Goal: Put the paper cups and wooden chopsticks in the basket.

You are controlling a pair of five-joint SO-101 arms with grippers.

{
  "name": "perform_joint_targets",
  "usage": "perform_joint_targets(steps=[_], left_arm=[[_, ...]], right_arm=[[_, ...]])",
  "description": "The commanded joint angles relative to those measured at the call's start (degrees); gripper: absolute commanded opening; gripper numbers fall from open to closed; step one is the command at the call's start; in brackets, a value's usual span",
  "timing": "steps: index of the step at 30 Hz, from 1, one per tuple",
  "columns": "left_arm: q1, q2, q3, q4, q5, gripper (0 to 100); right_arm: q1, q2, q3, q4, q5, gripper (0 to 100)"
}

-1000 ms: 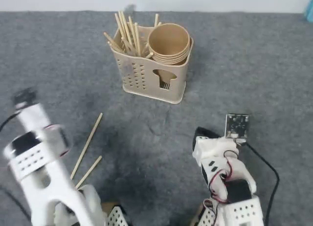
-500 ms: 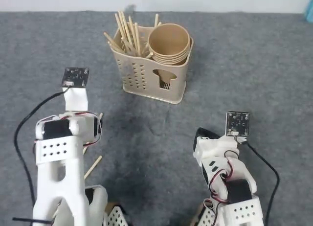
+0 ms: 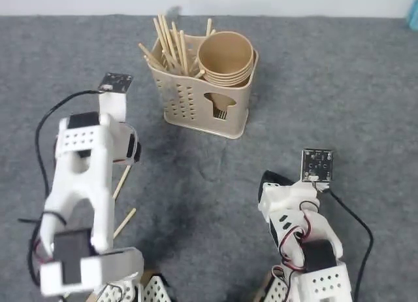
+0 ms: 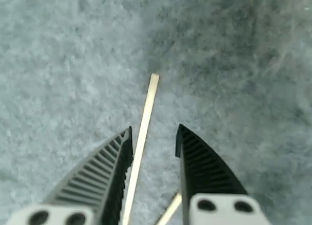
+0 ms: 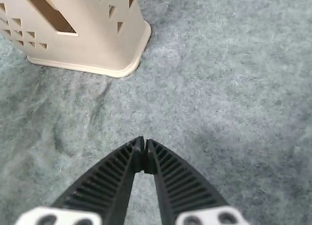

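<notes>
A beige basket (image 3: 206, 102) stands at the back centre, holding a stack of paper cups (image 3: 226, 56) and several wooden chopsticks (image 3: 171, 44). Two loose chopsticks lie on the grey mat at the front left. My left arm (image 3: 85, 145) hangs over one of them. In the left wrist view my left gripper (image 4: 153, 137) is open, with that chopstick (image 4: 146, 118) lying between its fingers, not gripped. My right gripper (image 5: 145, 143) is shut on nothing, low over the mat in front of the basket (image 5: 92, 35).
The second loose chopstick (image 4: 168, 210) lies on the near side of the left gripper. The right arm (image 3: 297, 217) sits at the front right. Bare grey mat lies between the arms and the basket, and a pale wall edge runs along the back.
My left arm has swung from the front left edge forward and over one loose chopstick. The right arm, basket and cups have stayed put.
</notes>
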Motion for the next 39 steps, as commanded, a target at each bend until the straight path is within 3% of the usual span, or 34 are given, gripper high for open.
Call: perform_joint_targets(steps=[1,12,18,27,31,39], left_arm=[[0.35,3.69,-3.03,-3.78,-1.76,14],[0.44,13.10,-2.86,-8.79,-4.13,14],[0.44,16.79,-3.47,-11.43,-4.04,1],[-0.09,16.35,-3.30,-10.90,-4.04,1],[-0.18,9.85,-3.65,-7.12,-4.04,1],[-0.18,-16.53,-3.12,-2.81,-3.96,1]], right_arm=[[0.66,-1.27,1.05,0.22,1.05,0.8],[0.75,-1.27,1.05,0.13,1.14,0.8],[0.75,-1.27,1.05,0.22,1.14,0.8],[0.75,-1.27,1.05,0.22,1.14,0.8],[0.84,-1.27,1.05,0.22,1.14,0.8],[0.84,-1.27,1.05,0.22,1.14,0.8]])
